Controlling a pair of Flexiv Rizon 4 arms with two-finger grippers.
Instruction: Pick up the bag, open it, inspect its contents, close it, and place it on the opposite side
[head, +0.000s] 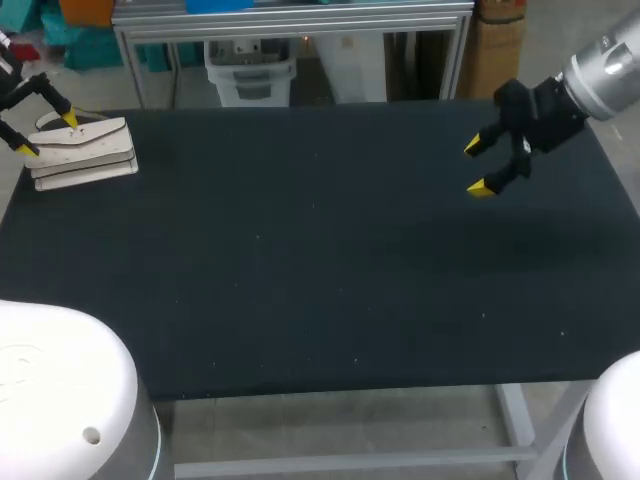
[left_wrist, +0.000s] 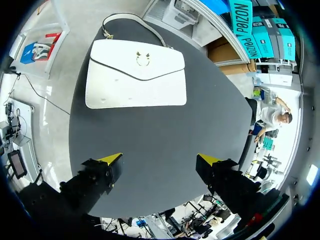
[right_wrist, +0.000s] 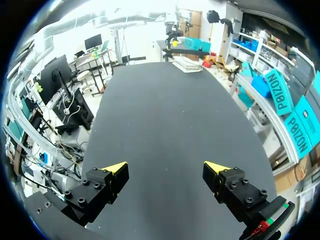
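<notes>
Black matte table (head: 320, 270), with the white leather flap bag (head: 82, 155) lying flat at the table's far left corner.
Over that same corner hangs the left gripper (head: 48, 135), fingers spread wide with nothing between them. Seen from its wrist, the bag lies just ahead, its long axis parallel to the line between the two yellow tips. The right gripper (head: 476, 167), also spread and empty, hangs over the table's far right part, well apart, so the left arm looks the nearer for the pick.
</notes>
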